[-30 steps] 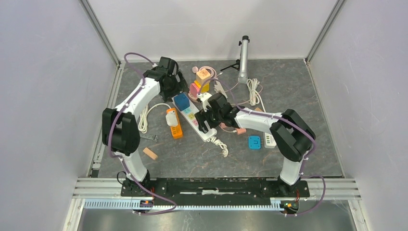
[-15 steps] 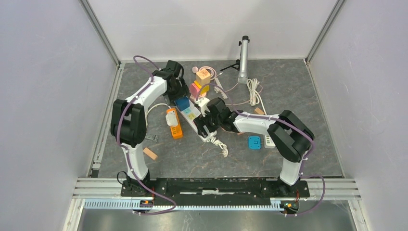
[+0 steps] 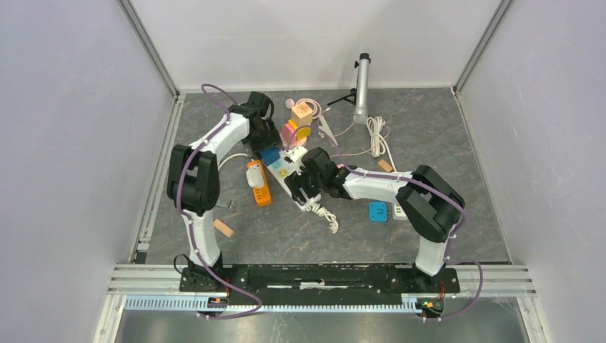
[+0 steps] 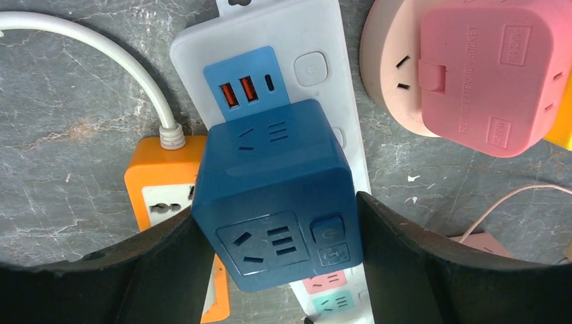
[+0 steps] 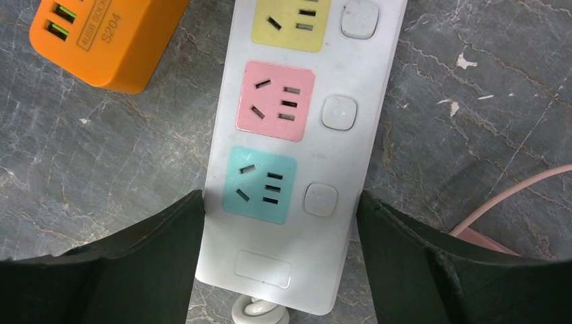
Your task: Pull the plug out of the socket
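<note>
The blue cube plug [image 4: 276,196] sits on the far end of the white power strip [image 5: 297,135], just below the strip's blue USB panel, a little left of centre in the rear half of the worktop. The left fingers [image 4: 168,270] are closing in on its two opposite sides, not yet clamped on it. A second ago the left arm's wrist hung nearer the rear-left corner, with the cube standing free beside it. Since then the arm has folded inward and come down over the cube.

The right fingers [image 5: 148,263] grip the near end of the strip, one against each long edge beside the teal outlet, with the pink and yellow outlets beyond them. This arm has moved only slightly over the last second, sliding a little toward the worktop's front edge. The strip itself lies on the same diagonal as before.

An orange socket block [image 4: 162,182] lies just beside the strip on its left, a white cable entering its far end. A pink round socket [image 4: 472,67] rests on the strip's other side, toward the rear.
</note>
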You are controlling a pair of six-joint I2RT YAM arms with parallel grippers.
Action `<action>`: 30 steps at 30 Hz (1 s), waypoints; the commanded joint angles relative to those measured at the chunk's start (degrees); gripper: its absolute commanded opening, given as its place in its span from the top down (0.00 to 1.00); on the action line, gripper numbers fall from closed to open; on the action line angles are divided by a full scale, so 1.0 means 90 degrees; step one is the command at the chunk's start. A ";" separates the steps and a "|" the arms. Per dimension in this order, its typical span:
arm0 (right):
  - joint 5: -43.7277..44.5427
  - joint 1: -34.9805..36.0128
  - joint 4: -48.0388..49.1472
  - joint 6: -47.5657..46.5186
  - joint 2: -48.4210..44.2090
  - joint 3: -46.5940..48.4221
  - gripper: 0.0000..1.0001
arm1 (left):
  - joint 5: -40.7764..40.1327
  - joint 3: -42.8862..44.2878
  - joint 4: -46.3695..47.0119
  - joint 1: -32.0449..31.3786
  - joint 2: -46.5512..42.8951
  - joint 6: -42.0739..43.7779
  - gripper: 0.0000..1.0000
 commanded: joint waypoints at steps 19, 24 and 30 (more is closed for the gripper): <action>0.0193 0.0107 -0.0422 0.0504 0.0449 -0.0205 0.28 | 0.1078 0.0946 -0.0409 0.0025 -0.0083 0.0568 0.55; 0.0193 0.0113 -0.0484 0.0514 0.0396 -0.0082 0.25 | 0.0716 0.0564 -0.0128 0.0015 0.0093 0.0303 0.55; -0.0027 0.0112 -0.0567 0.0348 0.0365 0.0667 0.14 | 0.0401 0.0425 -0.0067 0.0015 0.0157 0.0465 0.32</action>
